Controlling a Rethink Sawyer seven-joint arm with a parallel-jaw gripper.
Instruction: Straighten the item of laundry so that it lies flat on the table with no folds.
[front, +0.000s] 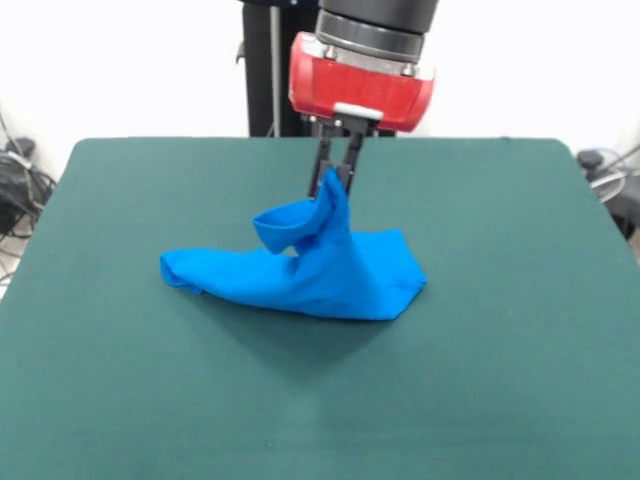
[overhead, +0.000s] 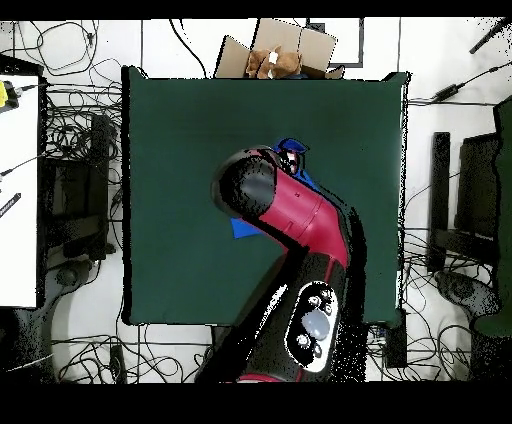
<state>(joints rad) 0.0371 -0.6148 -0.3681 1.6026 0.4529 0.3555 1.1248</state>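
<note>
The item of laundry is a bright blue T-shirt, crumpled on the dark green table near its middle. One part of it is pulled up into a peak, the rest trails down to the cloth on the left and right. My gripper hangs over that peak, shut on the top of the fabric. From overhead, the arm covers most of the shirt; only small blue patches show beside it. No lettering is visible.
A cardboard box sits just beyond the table's top edge in the overhead view. Cables and equipment surround the table on the floor. A white desk stands at the left.
</note>
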